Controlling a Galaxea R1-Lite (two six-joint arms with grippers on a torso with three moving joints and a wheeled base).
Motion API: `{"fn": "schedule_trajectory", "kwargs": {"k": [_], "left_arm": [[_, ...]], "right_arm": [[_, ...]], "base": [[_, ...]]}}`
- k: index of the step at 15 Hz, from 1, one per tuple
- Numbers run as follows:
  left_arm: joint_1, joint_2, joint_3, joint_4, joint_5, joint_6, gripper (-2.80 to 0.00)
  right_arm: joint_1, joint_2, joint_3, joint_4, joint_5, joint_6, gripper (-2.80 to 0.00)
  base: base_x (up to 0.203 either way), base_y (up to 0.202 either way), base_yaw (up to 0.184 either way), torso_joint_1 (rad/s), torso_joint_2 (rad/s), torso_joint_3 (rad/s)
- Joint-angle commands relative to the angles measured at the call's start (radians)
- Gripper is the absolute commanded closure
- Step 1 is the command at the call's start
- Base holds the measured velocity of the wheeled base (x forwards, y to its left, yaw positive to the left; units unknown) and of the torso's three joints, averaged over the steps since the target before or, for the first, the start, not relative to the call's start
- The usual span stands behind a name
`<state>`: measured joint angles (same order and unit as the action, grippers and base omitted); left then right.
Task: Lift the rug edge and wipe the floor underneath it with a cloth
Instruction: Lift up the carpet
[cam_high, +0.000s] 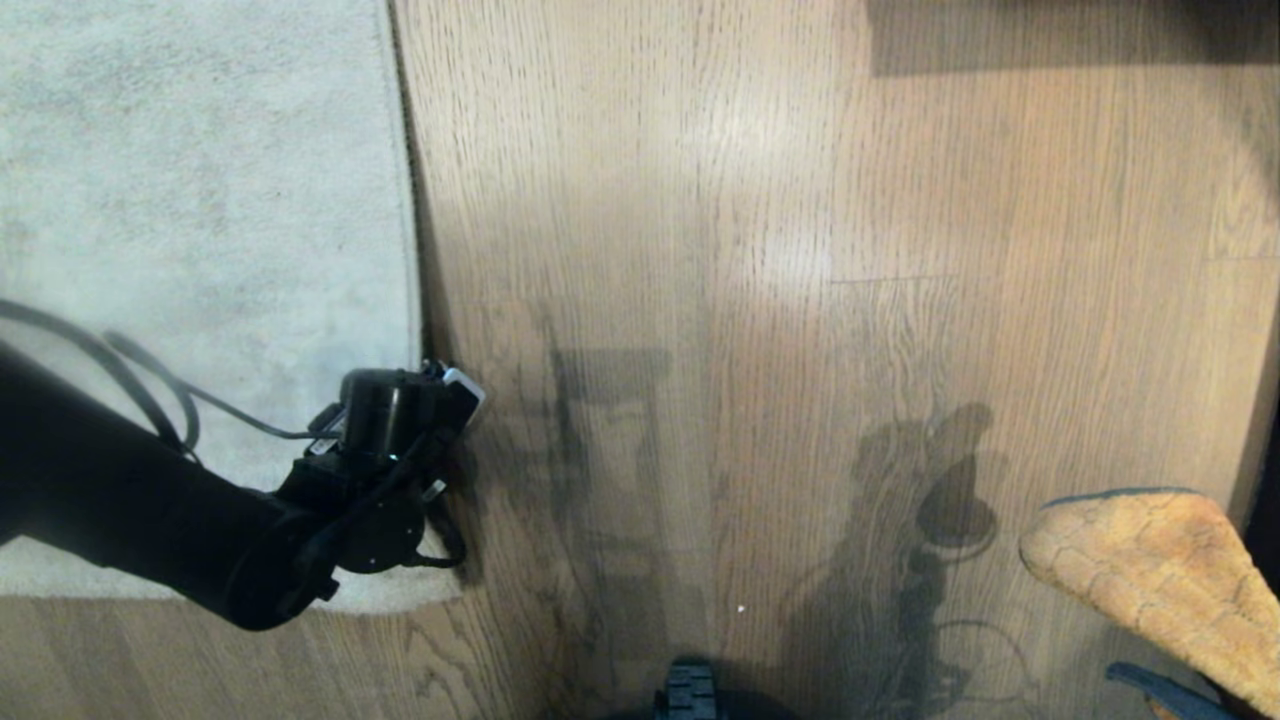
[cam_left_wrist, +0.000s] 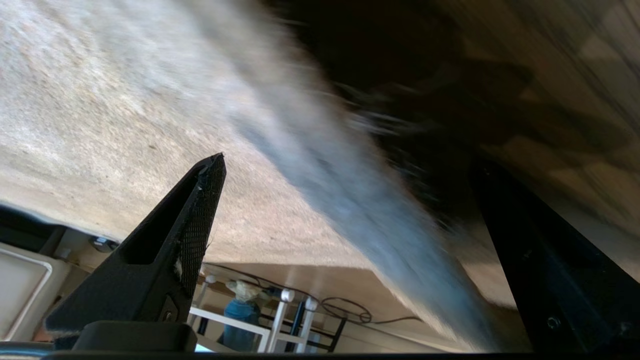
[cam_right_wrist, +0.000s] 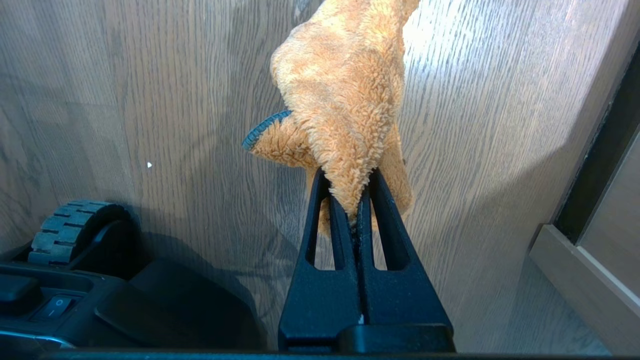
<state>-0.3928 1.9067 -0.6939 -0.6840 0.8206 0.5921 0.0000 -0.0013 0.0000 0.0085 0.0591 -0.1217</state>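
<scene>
The pale grey rug (cam_high: 200, 250) fills the left of the head view, and its edge (cam_high: 412, 240) runs straight away from me beside the brown wood floor (cam_high: 760, 300). My left wrist (cam_high: 400, 440) hangs over that edge near the rug's near corner. In the left wrist view my left gripper (cam_left_wrist: 350, 162) is open, with the blurred rug edge (cam_left_wrist: 350, 200) running between its fingers and nothing held. My right gripper (cam_right_wrist: 347, 175) is shut on the orange fluffy cloth (cam_right_wrist: 345, 90), held above the floor (cam_right_wrist: 175, 100) at my right. The cloth (cam_high: 1150, 570) shows at the head view's lower right.
My base's ribbed wheel (cam_high: 686, 690) pokes in at the near edge. A pale skirting or cabinet foot (cam_right_wrist: 575, 265) stands close to the right gripper. A dark shadowed block (cam_high: 1070, 35) lies at the far right. A white rack and a cable (cam_left_wrist: 260, 310) stand beyond the rug.
</scene>
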Motion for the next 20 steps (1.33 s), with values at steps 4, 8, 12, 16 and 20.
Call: {"fn": "schedule_trajectory", "kwargs": {"k": [4,8,12,16,20], "left_arm": [[-0.009,-0.026,0.054,-0.008,0.005,0.040,-2.80],[-0.006,-0.023,0.086,-0.014,0.002,0.048,-2.80],[-0.001,-0.023,0.091,-0.014,0.002,0.048,-2.80],[-0.003,-0.028,0.102,-0.014,0.004,0.049,-2.80],[-0.020,-0.043,0.115,-0.014,0.098,0.064,-2.80]], "right_arm": [[0.000,0.001,0.000,0.000,0.001,-0.001,0.00],[0.000,0.001,0.000,-0.001,0.001,-0.001,0.00],[0.000,0.001,0.000,-0.001,0.001,-0.001,0.00],[0.000,0.001,0.000,0.000,0.001,-0.001,0.00],[0.000,0.001,0.000,0.001,0.001,-0.001,0.00]], "base": [[0.000,0.000,0.000,0.000,0.00,0.000],[0.000,0.000,0.000,0.000,0.00,0.000],[0.000,0.000,0.000,0.000,0.00,0.000],[0.000,0.000,0.000,0.000,0.00,0.000],[0.000,0.000,0.000,0.000,0.00,0.000]]}}
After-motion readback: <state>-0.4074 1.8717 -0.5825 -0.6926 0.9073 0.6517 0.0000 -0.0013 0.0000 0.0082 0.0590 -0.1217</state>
